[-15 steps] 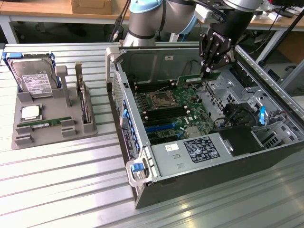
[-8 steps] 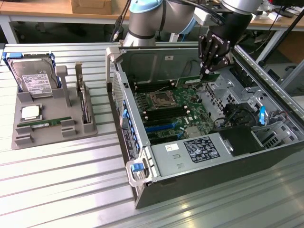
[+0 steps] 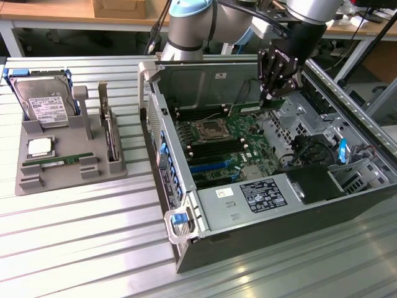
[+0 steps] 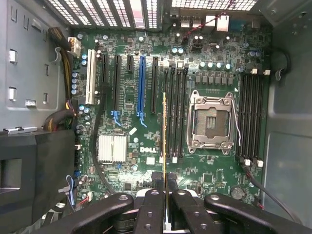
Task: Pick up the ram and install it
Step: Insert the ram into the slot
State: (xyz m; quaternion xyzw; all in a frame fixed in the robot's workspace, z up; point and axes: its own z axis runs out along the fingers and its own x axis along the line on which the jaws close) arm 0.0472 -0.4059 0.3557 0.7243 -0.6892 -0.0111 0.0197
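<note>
Wrist view: the ram (image 4: 164, 131) is clamped edge-on in the gripper (image 4: 164, 184), held above the memory slots (image 4: 179, 112).
Risk: a slot may be missed or contacts bent.
Cause: slight tilt or offset.

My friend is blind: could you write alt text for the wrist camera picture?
Black jaws pinch the ram, seen edge-on, over the black memory slots of a green motherboard, beside an empty processor socket inside an open computer case.

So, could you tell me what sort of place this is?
Likely a computer assembly workshop: an open black desktop case, a grey tray with a silver hard drive, and a black gripper holding a green ram stick.
</note>
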